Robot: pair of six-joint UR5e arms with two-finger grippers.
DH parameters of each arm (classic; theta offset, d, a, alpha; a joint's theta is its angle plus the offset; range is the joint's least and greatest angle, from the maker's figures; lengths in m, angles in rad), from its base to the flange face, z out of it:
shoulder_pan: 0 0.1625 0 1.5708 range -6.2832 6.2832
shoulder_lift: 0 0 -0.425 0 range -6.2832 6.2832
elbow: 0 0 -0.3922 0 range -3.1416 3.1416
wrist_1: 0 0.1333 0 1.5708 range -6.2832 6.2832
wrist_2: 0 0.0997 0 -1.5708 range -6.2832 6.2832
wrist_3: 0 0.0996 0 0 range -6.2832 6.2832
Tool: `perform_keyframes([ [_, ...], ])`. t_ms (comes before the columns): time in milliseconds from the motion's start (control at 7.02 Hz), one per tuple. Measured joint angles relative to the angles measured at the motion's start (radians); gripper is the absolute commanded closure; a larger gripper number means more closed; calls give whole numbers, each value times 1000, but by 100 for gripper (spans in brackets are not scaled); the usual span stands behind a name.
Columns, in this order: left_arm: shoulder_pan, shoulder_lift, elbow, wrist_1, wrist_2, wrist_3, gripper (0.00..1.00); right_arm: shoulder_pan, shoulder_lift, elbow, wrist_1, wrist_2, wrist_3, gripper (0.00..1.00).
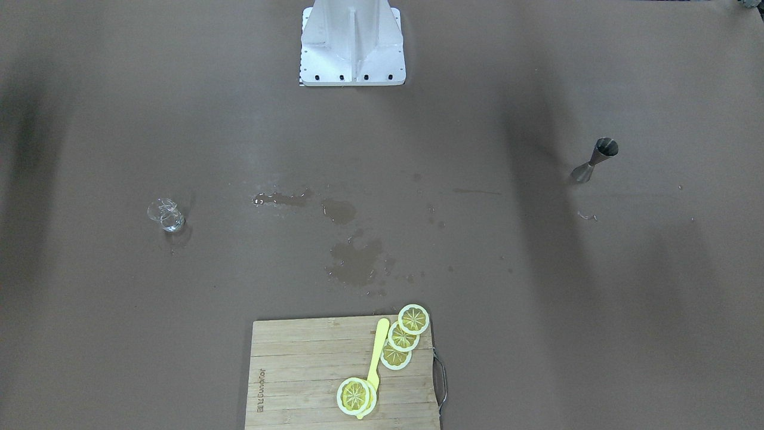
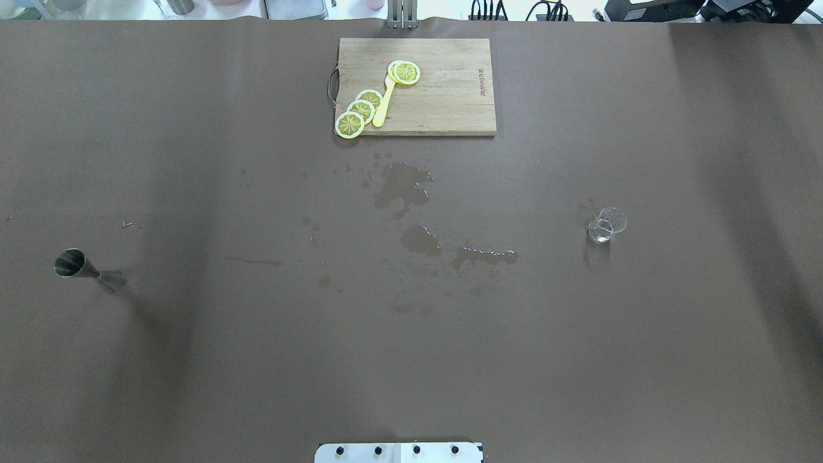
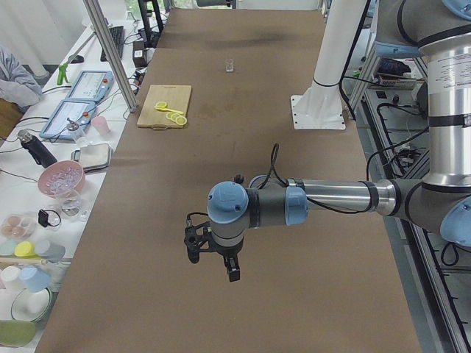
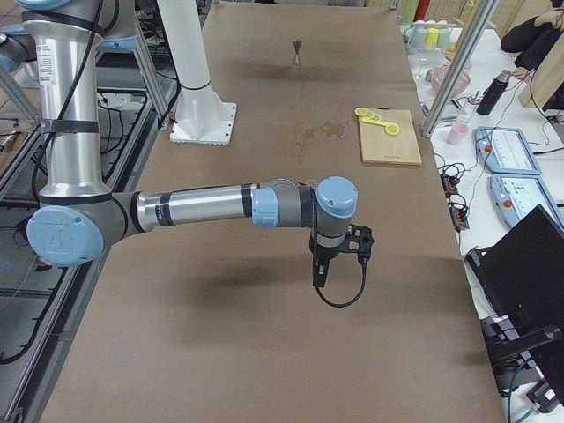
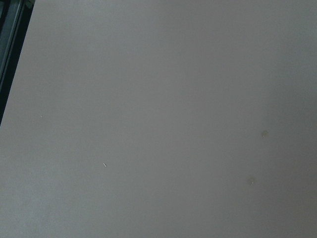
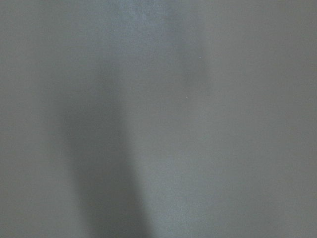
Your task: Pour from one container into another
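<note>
The small clear glass cup stands upright on the brown table on my right side, also seen in the overhead view and far off in the left side view. The steel jigger stands upright on my left side, small and distant in the right side view. My left gripper hangs above the table's left end and my right gripper above its right end, both far from the two vessels. Each shows only in a side view, so I cannot tell whether it is open or shut. The right wrist view shows only bare table; the left also shows the table's edge and a dark frame beyond it.
A wooden cutting board at the far middle edge carries lemon slices and a yellow knife. Wet puddles mark the table's centre. The white robot pedestal stands at the near edge. Operators' gear lines the far side.
</note>
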Motion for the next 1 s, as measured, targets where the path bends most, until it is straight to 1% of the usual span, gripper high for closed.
perform_keyframes([
  [997,0,0,-3,3,0,0,1,-1,12,3,6,-6,0,0],
])
